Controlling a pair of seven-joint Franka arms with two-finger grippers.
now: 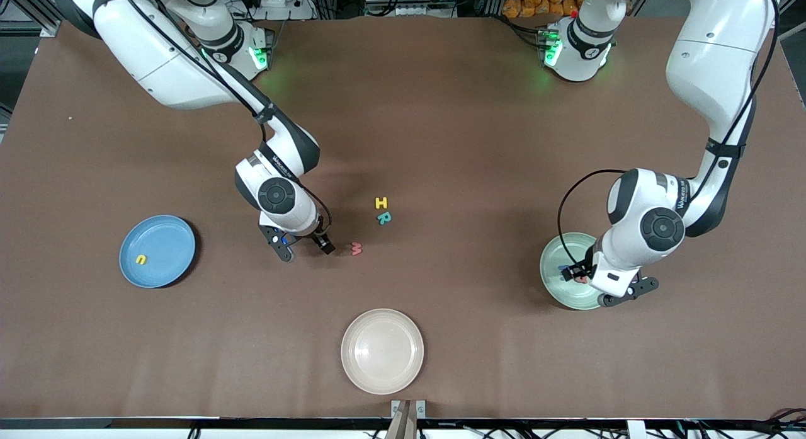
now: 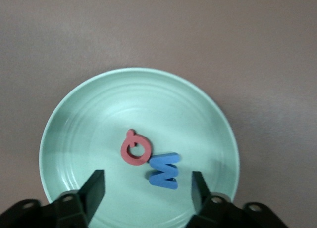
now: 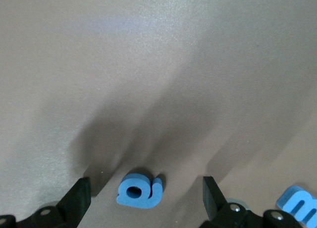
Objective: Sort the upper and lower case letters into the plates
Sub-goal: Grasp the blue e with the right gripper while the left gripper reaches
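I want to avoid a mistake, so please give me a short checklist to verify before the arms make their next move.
1. Left gripper open over the mint plate: ok.
2. Blue M and red Q lie in the mint plate, free of the gripper: ok.
3. Right gripper open, blue letter a on the table between its fingers: ok.
4. Yellow n in the blue plate: ok.
5. H, R and the red letter not yet sorted: not ok.
6. All eight letters in sight: cannot tell.
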